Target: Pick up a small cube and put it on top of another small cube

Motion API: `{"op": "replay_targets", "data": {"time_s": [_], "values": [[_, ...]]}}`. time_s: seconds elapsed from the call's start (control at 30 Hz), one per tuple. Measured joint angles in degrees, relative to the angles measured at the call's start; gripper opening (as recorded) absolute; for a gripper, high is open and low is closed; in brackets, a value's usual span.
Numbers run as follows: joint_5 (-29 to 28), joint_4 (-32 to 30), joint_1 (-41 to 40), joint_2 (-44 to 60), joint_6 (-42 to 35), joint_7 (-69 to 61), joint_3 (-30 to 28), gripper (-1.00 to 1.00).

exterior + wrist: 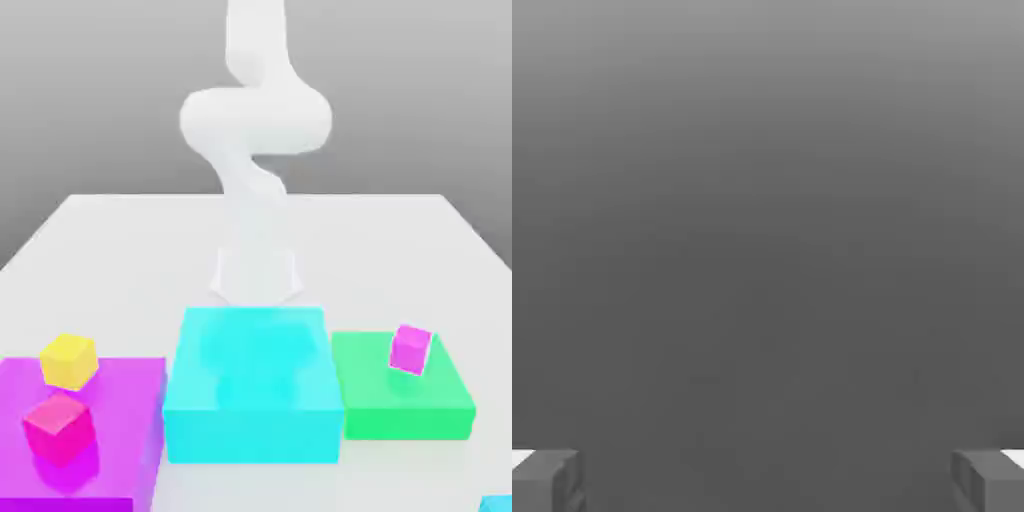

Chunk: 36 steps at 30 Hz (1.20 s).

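No stacking is complete: every small cube stands apart. Gripper (768, 482): jaws spread, nothing between them. In the exterior view, the yellow cube (69, 362) and red-pink cube (60, 430) sit toward 8 o'clock on the purple block (125, 430); the magenta cube (410, 350) sits toward 4 o'clock on the green block (405, 425). Grasp, lift and placement remain. Work surface: white table (380, 250); background: plain grey.

A pale tabletop (380, 250) meets gray backdrop (420, 90).
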Motion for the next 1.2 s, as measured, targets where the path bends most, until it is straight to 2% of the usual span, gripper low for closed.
{"op": "replay_targets", "data": {"time_s": [0.27, 0.57, 1.07, 1.2], "values": [[-0.6, 3.6, 0.2, 16.8, 2.9, 5.8, 5.6, 0.00], [-4.6, 7.5, 2.3, 35.6, 6.0, 14.5, 10.9, 0.00], [-11.3, 14.2, 12.2, 67.1, 11.0, 28.9, 12.1, 0.00], [-13.2, 16.1, 14.4, 75.4, 15.6, 31.1, 10.5, 0.00]]}}
